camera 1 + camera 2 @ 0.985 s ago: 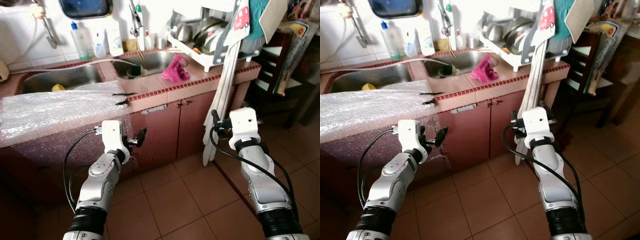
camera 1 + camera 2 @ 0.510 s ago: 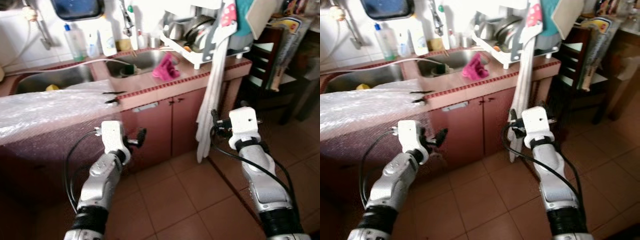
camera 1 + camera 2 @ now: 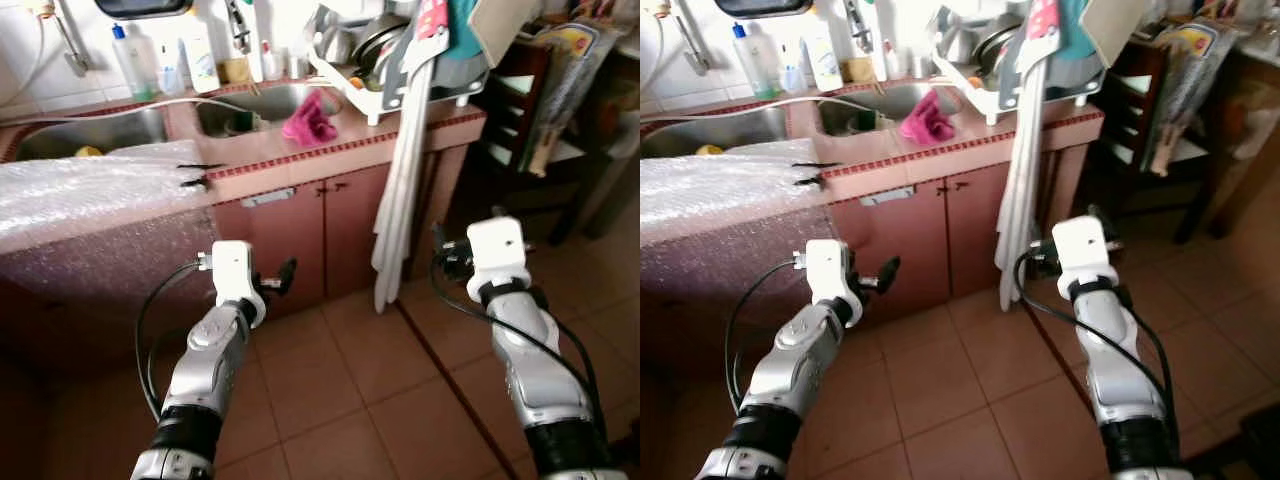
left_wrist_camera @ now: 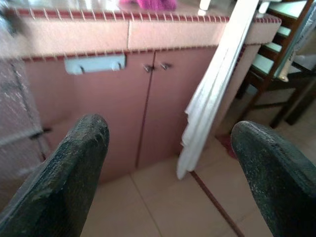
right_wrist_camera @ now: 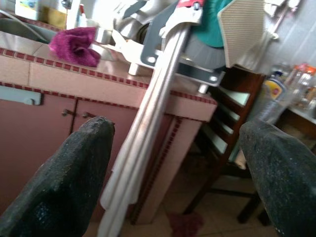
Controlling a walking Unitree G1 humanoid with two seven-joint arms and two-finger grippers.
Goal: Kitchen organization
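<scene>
A tiled kitchen counter [image 3: 300, 165] runs across the back with a steel sink [image 3: 235, 112] in it. A pink cloth [image 3: 308, 120] lies on the counter beside a white dish rack [image 3: 375, 75] holding pans. A long white towel [image 3: 400, 200] hangs from the rack down past the cabinet doors [image 3: 310, 235]. My left gripper [image 4: 168, 153] is open and empty, held out over the floor and facing the cabinet. My right gripper [image 5: 175, 168] is open and empty too, facing the towel and the counter's end.
Bubble wrap [image 3: 85, 195] drapes over the counter's left part. Bottles [image 3: 195, 60] stand behind the sink. A dark wooden chair [image 3: 545, 140] with a plastic-wrapped package against it stands at the right. Brown floor tiles [image 3: 340, 380] spread between me and the cabinets.
The whole picture has shifted: the counter now sits farther off and more to the left, so the camera has moved back. Both arms keep the same pose.
</scene>
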